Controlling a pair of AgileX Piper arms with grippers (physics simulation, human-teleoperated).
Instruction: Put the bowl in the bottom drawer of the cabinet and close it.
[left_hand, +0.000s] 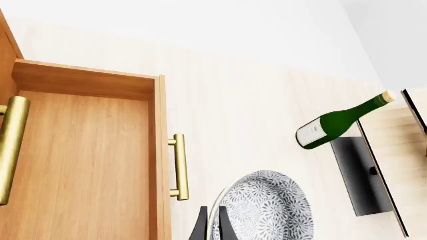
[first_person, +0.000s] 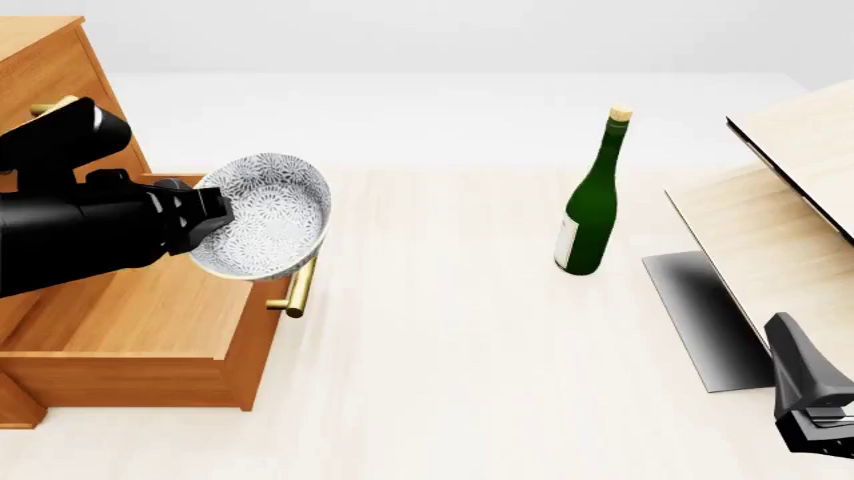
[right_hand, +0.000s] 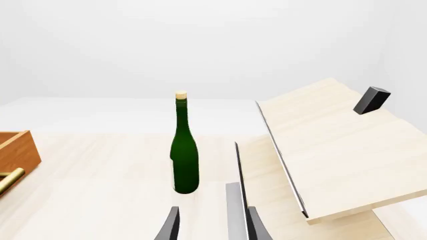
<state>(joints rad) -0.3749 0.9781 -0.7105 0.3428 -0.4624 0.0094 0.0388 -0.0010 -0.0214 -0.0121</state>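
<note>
The speckled white bowl (first_person: 274, 212) hangs tilted on its side over the far right corner of the open bottom drawer (first_person: 134, 320). My left gripper (first_person: 214, 215) is shut on the bowl's rim. In the left wrist view the rim of the bowl (left_hand: 267, 210) passes between the two dark fingers of my left gripper (left_hand: 212, 222), beside the bottom drawer (left_hand: 87, 160) and its brass handle (left_hand: 179, 167). The cabinet (first_person: 54, 60) rises at the far left. Low at the right, my right gripper (first_person: 814, 405) is open and holds nothing; its fingers (right_hand: 171, 225) frame bare table.
A green bottle (first_person: 590, 205) stands upright mid-table, right of the drawer. A pale wood panelled structure (first_person: 801, 150) and a black flat pad (first_person: 701, 310) take up the right side. The brass handle (first_person: 299, 290) sticks out from the drawer front.
</note>
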